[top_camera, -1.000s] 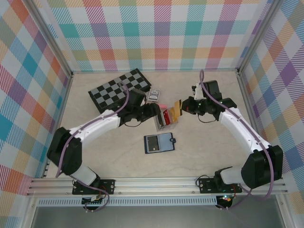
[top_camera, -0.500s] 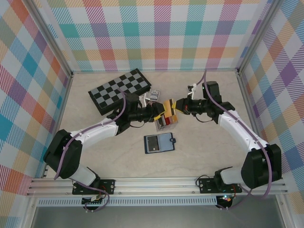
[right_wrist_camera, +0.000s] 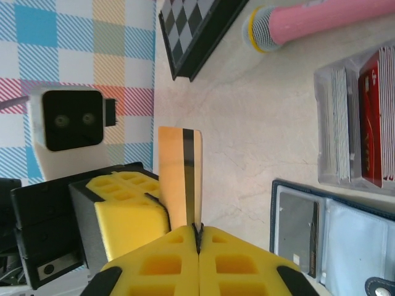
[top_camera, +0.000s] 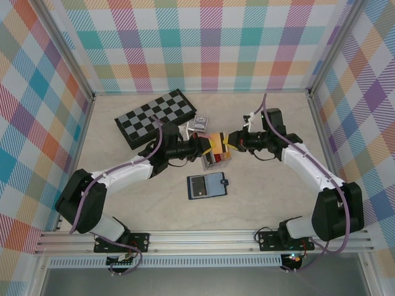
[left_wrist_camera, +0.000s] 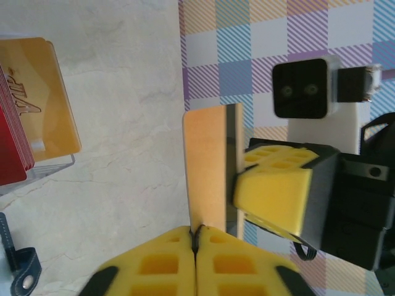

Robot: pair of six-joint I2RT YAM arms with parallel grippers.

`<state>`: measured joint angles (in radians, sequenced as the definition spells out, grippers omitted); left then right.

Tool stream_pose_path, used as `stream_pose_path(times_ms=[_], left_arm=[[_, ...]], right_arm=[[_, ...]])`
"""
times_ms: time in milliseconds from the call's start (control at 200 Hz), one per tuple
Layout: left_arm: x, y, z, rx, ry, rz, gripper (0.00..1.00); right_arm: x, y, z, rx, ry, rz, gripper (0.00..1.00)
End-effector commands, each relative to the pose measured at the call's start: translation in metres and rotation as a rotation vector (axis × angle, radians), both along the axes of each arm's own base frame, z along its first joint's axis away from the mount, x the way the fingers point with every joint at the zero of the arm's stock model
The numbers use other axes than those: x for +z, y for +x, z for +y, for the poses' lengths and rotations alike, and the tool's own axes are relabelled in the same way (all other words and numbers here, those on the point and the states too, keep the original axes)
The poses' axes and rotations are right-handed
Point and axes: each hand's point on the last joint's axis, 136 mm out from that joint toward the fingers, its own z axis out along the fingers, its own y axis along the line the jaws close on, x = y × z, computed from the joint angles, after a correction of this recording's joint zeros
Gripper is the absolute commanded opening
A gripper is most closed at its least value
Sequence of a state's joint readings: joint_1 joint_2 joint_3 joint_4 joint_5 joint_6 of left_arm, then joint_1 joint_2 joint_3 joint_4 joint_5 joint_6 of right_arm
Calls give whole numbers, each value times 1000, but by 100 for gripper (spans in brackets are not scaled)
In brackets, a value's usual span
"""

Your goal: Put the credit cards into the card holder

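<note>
One orange card (left_wrist_camera: 207, 166) is clamped by left claw (left_wrist_camera: 196, 231) and right claw (right_wrist_camera: 199, 227).

The left gripper (top_camera: 208, 145) and right gripper (top_camera: 228, 142) pinch one card (top_camera: 217, 142) from opposite sides, blocking the way between them. Close by their fingers, on the bases' side, stands the box (top_camera: 216, 161). Past it lies the open wallet (top_camera: 207, 185), with bare table (top_camera: 271, 191) either side. Behind the left fingers are the pack (top_camera: 200, 123) and chessboard (top_camera: 154, 116).
</note>
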<state>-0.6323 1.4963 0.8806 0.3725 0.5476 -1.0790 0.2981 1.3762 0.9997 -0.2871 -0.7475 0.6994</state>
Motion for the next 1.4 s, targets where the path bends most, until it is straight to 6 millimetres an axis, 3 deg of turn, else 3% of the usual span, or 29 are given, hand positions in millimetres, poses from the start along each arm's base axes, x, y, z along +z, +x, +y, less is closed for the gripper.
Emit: stream_pose_path(times_ms=[0,130,195,230,450,695,970,1195,1400], left_arm=[[-11,1,9,40,26,9,0],[-20,-4,11,33,32,27,0],[-32,-7,17,44,72,50,0],[-40,-10,21,47,99,60,0],[-101,-44,42,66,301,135,0],[-144,-77,48,62,389,178,0],[-155,-77,39,45,399,166,0],[-171,-82,43,37,469,170,0],[-174,-84,29,-19,448,156,0]], right_arm=[[-17,-12,0,39,-9,46,8],[-38,-16,-8,7,-66,81,25],[-58,-20,-17,-21,-149,121,39],[-68,-24,-20,-18,-182,129,43],[-130,-60,-20,67,-501,169,51],[-166,-71,-16,115,-764,141,60],[-177,-66,-10,131,-794,133,57],[-191,-69,-12,135,-809,162,36],[-199,-73,-12,132,-797,185,19]])
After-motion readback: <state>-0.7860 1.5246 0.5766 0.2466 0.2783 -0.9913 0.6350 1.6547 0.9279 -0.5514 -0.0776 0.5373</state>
